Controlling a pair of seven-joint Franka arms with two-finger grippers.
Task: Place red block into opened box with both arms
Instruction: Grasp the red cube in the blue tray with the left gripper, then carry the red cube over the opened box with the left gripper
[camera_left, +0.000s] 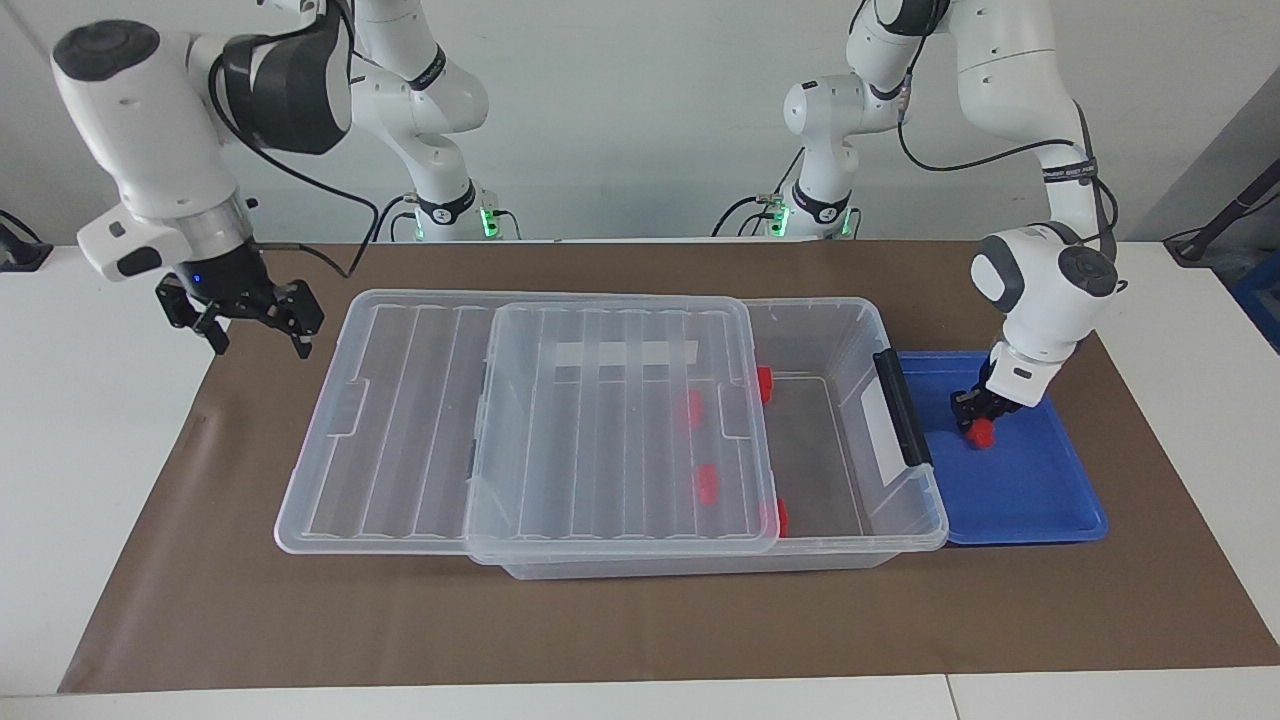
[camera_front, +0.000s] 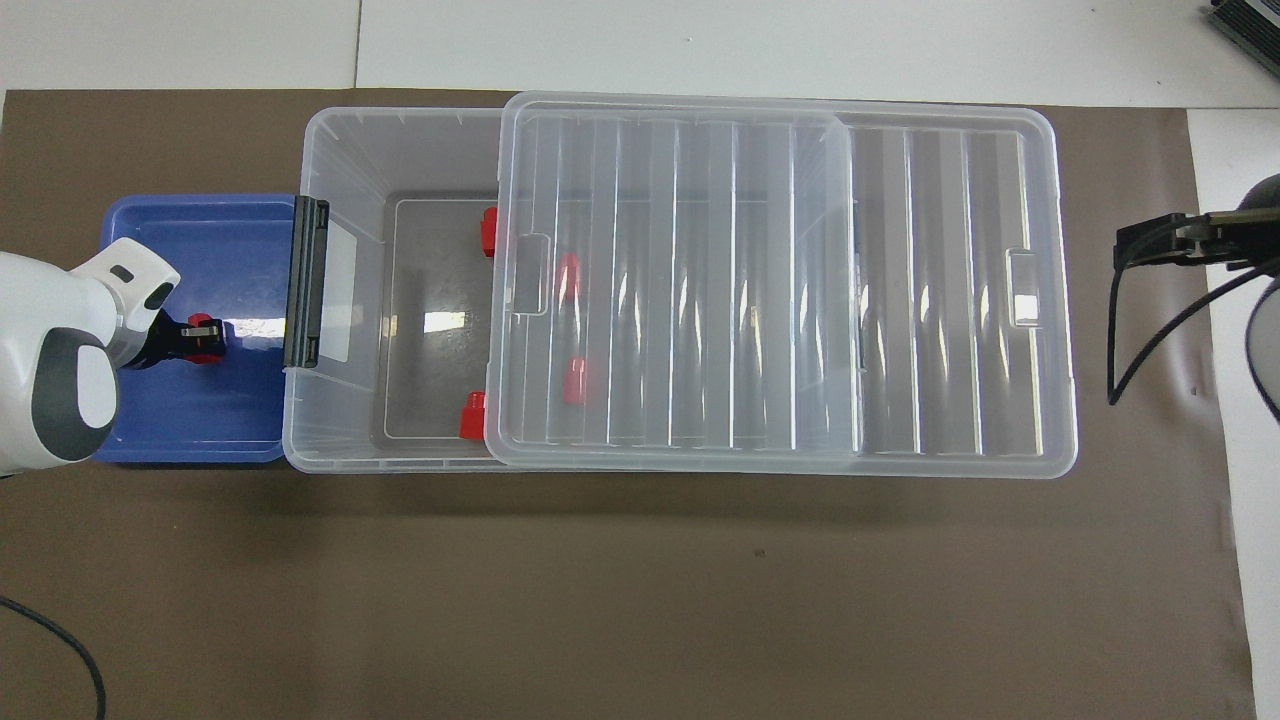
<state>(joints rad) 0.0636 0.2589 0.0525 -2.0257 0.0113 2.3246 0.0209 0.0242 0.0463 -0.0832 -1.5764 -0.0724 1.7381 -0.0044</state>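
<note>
Down in blue tray (camera_left: 1030, 500), left gripper (camera_left: 978, 417) clamped on small chunky red block (camera_left: 982, 432), right gripper (camera_left: 258, 325) apart.

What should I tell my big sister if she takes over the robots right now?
Left gripper: shut on the small red plastic block, down in the blue plastic tray.
Right gripper: open, empty, up over the brown mat at the right arm's end of the table, clear of the lid.
Large clear plastic box: open at the tray end; its ribbed clear lid is slid toward the right arm. Other red blocks already lie inside.
Done: box opened, block gripped.
Left: lift the block, carry it over the open end, release.
</note>
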